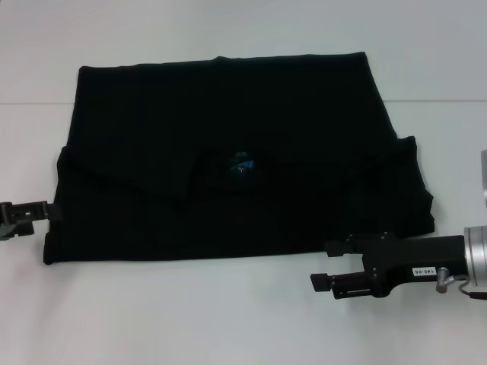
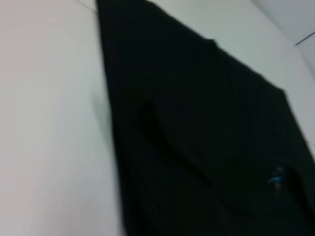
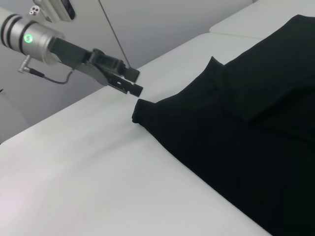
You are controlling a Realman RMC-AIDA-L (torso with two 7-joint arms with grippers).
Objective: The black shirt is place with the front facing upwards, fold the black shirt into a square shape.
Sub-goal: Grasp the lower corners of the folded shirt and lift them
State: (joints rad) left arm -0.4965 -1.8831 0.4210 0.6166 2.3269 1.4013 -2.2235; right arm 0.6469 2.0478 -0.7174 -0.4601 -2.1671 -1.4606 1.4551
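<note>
- The black shirt point(image 1: 236, 163) lay folded on the white table point(image 1: 228, 319).
- Head view showed the right gripper point(image 1: 323, 265) parted, empty.
- Right wrist view revealed the left gripper point(image 3: 135, 82) beside the shirt's corner, wide open.

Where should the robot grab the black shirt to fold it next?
Probably at the two near corners of the black shirt: the left gripper from the left side, the right gripper from the right. Both sit beside those loose edges, and the shirt lies flat.
</note>
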